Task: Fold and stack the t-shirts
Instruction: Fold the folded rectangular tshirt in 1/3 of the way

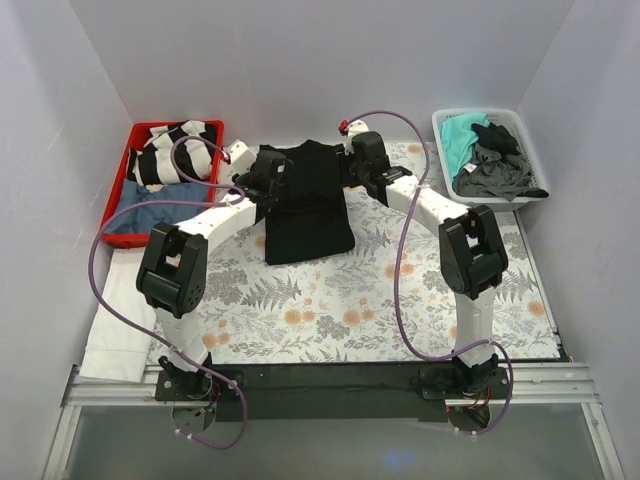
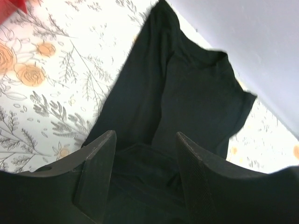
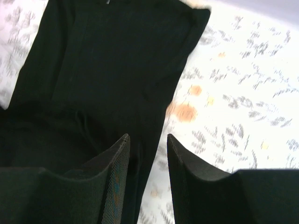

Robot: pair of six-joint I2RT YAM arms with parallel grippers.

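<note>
While my left gripper point(image 2: 145, 134) and right gripper point(image 3: 147, 136) hang jaws apart, the soft black shirt point(image 1: 310, 215) lies oblong at twelve o'clock.

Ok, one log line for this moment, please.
black t-shirt: lying on table | left hand: open, above shirt | right hand: open, above shirt

The white-tubed left arm point(image 1: 215, 222) and right arm point(image 1: 432, 205) have bulky black joint housings and black bases. A thin purple cable point(image 1: 398, 268) loops along each. Matte black wedge-shaped fingers point(image 2: 96, 172) carry finely cross-hatched inner pads point(image 3: 119, 185).
</note>
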